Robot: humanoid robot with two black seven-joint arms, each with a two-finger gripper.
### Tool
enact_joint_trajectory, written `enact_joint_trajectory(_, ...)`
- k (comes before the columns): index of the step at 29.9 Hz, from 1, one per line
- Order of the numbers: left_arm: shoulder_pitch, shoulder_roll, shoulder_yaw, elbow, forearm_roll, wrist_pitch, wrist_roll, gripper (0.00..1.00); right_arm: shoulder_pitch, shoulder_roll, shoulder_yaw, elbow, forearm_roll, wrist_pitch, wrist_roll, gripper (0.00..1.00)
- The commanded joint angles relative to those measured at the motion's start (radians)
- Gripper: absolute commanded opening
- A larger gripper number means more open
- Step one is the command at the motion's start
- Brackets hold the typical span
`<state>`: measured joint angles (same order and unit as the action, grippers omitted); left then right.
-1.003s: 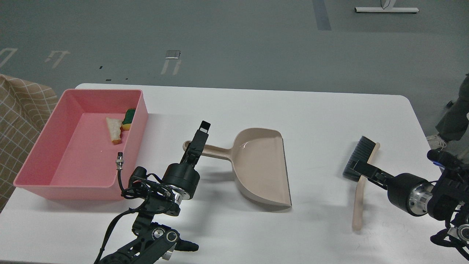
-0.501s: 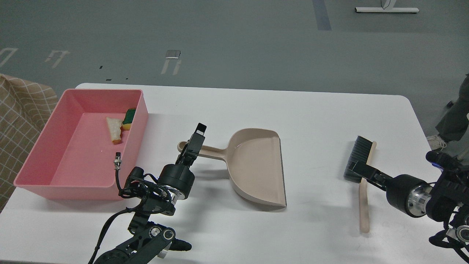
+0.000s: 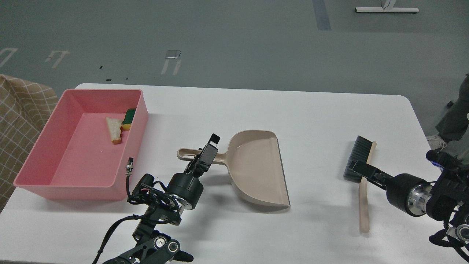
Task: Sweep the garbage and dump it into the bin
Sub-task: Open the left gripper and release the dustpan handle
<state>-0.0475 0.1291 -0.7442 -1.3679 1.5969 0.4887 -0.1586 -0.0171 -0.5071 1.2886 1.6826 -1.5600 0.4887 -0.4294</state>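
Note:
The pink bin [image 3: 33,161] stands at the table's left. The garbage lies inside it near the far right wall: the white bread piece [image 3: 115,129] and the yellow sponge chunk [image 3: 128,119] with a green top. The beige dustpan [image 3: 256,168] lies flat and empty on the table. My left gripper [image 3: 208,151] stands over the dustpan's handle [image 3: 187,154], its jaws apart and not gripping it. My right gripper [image 3: 357,169] is closed across the brush [image 3: 362,183] where the dark bristles meet the wooden handle.
A checked beige cloth [image 3: 18,117] hangs off the table's left side. A person's leg and shoe [image 3: 450,121] stand at the right edge. White table [image 3: 311,117] stretches between the dustpan and the brush.
My left gripper lowered and slid right along the dustpan handle; the dustpan barely shifted. The brush swung more upright one second ago and has stayed still since.

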Motion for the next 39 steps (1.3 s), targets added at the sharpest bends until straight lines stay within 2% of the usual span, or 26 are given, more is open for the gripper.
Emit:
enact_joint_trajectory(1, 0.003, 0.023, 0.002, 0.0, 0.0, 0.0, 0.007, 0.98, -0.001, -0.001, 0.0, -0.001, -0.002, 0.0, 0.0, 0.99)
enact_joint_trajectory(8, 0.001, 0.049, 0.002, 0.009, -0.002, 0.0, 0.037, 0.98, -0.006, -0.001, 0.0, -0.003, -0.002, 0.0, 0.0, 0.99)
enact_joint_trajectory(22, -0.011, 0.047, 0.002, 0.067, 0.0, 0.0, 0.037, 0.98, -0.003, -0.001, 0.0, -0.003, -0.002, 0.0, 0.0, 0.99)
enact_joint_trajectory(39, 0.026, 0.107, 0.0, 0.02, -0.002, 0.0, 0.031, 0.98, -0.003, -0.001, 0.001, -0.024, -0.003, 0.0, 0.0, 0.99)
